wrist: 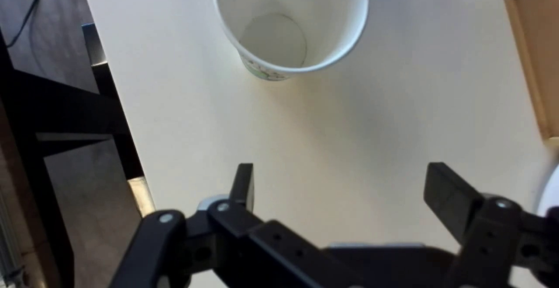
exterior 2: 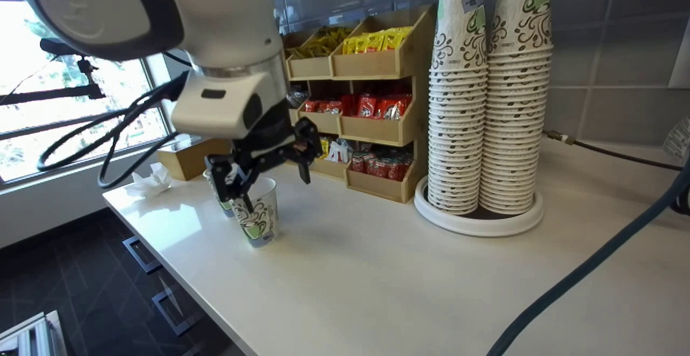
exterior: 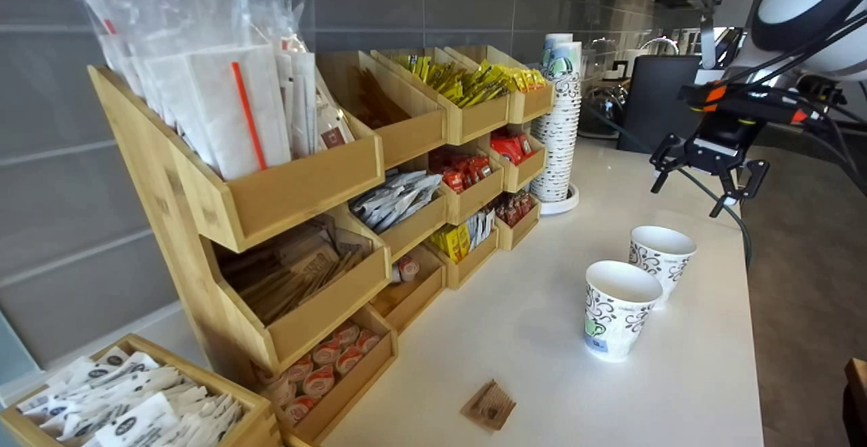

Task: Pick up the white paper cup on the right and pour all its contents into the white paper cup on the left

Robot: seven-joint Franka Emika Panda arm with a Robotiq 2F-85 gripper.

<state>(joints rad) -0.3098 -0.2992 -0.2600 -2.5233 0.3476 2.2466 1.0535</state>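
Two white paper cups with a dark swirl pattern stand upright, close together, on the white counter. In an exterior view, one cup [exterior: 620,318] is nearer the camera and the other cup [exterior: 664,257] stands just behind it, closer to the robot. The robot-side cup also shows in an exterior view [exterior 2: 261,216], with the second cup [exterior 2: 222,205] mostly hidden behind the gripper. The wrist view shows one cup [wrist: 288,52] ahead of the jaws; its pale bottom is visible, and I cannot make out contents. My gripper [wrist: 340,179] is open, empty, above the counter and apart from the cups.
A wooden organizer [exterior: 311,189] with several packet bins stands along the wall. Tall cup stacks [exterior 2: 458,129] stand on a round white tray [exterior 2: 480,226]. A brown packet [exterior: 489,405] lies on the counter. A crumpled napkin [exterior 2: 151,180] and a blue hose [exterior 2: 593,269] also show.
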